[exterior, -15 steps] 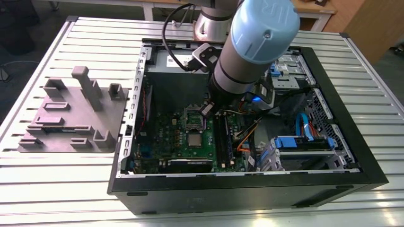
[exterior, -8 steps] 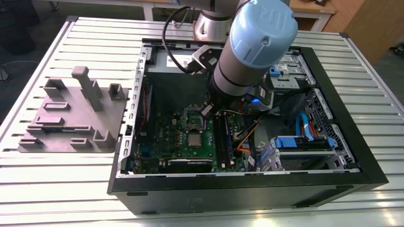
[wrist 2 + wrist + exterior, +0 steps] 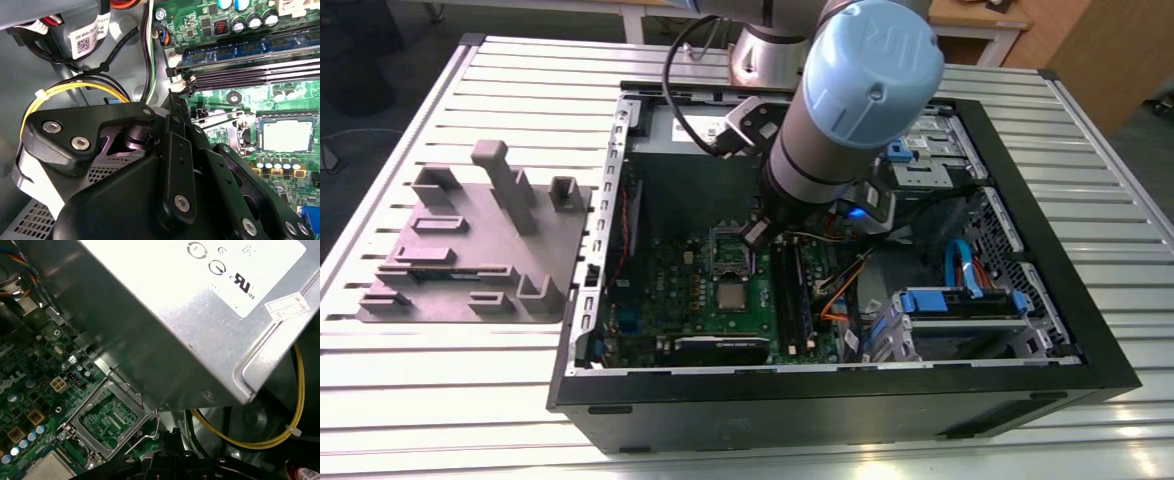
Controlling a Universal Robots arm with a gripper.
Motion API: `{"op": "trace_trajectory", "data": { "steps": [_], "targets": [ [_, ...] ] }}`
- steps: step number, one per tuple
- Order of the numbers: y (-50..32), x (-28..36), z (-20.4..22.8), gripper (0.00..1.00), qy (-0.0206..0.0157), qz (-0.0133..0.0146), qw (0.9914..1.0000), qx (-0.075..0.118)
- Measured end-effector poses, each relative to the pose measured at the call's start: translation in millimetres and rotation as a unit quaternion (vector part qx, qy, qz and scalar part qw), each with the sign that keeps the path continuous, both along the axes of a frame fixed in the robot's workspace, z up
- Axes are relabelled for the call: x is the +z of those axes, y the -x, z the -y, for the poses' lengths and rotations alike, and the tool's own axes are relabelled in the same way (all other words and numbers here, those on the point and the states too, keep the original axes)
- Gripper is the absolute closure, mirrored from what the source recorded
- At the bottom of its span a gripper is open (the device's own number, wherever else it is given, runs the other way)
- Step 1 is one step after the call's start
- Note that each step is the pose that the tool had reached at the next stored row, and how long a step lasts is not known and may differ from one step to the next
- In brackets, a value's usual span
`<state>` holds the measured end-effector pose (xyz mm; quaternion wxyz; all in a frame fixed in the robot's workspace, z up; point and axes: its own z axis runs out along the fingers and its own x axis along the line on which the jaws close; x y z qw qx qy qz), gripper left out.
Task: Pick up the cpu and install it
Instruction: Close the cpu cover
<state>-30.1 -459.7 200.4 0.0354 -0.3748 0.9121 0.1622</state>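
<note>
Computer case [image 3: 854, 405] on slatted metal table [image 3: 454, 440]; fingers [image 3: 176, 150] pressed together over motherboard [image 3: 654, 290], cpu [image 3: 731, 296] lying on it.

The open black computer case [image 3: 854, 410] is partly blocked across its top. Inside, the thick grey and blue robot arm [image 3: 854, 110] takes up the middle. A silver-grey metal box with a white label [image 3: 200, 315] stands just beside the raised metal socket frame [image 3: 107, 417] and its wire lever [image 3: 158, 427], and a yellow cable [image 3: 295, 390] loops next to the box. Long black memory slots [image 3: 250, 75] and a blue drive cage [image 3: 961, 300] crowd the exterior view's right. The small flat silver-grey square cpu [image 3: 730, 295] lies uncovered from above. On the slatted metal counter [image 3: 454, 400], a grey moulded plastic tray with upright posts [image 3: 467, 250] blocks the exterior view's left.
</note>
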Motion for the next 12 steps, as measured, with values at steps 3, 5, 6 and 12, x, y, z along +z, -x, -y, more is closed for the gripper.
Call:
{"op": "trace_trajectory", "data": {
  "steps": [3, 5, 6, 12],
  "targets": [
    [0.9, -1.1, -1.1, 0.9, -0.0024, 0.0, 1.0, 0.0],
    [1.5, -2.0, -1.9, 0.9, -0.0034, 0.0, 0.99999, 0.0],
    [1.6, -2.7, -2.3, 0.9, -0.0037, 0.0, 0.99999, 0.0],
    [2.9, -6.1, -3.0, 0.9, -0.0041, 0.0, 0.99999, 0.0]
  ]
}}
